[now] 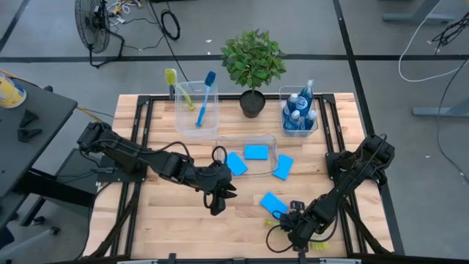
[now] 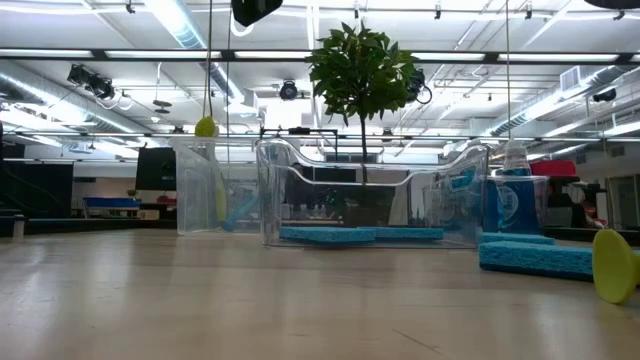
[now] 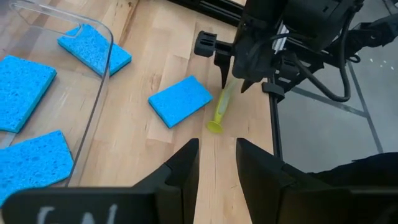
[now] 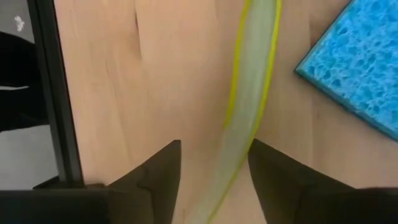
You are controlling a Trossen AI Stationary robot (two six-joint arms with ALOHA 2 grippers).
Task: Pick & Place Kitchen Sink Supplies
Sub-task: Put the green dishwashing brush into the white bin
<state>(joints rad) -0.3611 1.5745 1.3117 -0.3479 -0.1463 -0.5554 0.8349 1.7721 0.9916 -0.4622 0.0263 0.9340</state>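
A yellow-green dish brush (image 3: 221,107) lies flat on the table near its near right corner, beside a blue sponge (image 1: 272,202). My right gripper (image 4: 214,163) points steeply down over the brush, open, with one finger on either side of its handle (image 4: 252,68). My left gripper (image 1: 218,202) hangs above the table's middle near part, open, with nothing between its fingers (image 3: 186,168). Three more blue sponges (image 1: 256,152) lie in or at the clear middle bin (image 1: 275,139). My right gripper comes from above with its fingers across the brush's handle (image 4: 239,146). One finger (image 4: 267,168) stands right at the handle's side, and the other is apart from it. I cannot tell whether it touches. The brush lies on the table.
At the far side stand a clear bin (image 1: 196,110) with a yellow-green and a blue brush, a potted plant (image 1: 253,66), and a clear bin of blue bottles (image 1: 299,114). The table's black frame edge (image 3: 273,137) runs close beside the brush.
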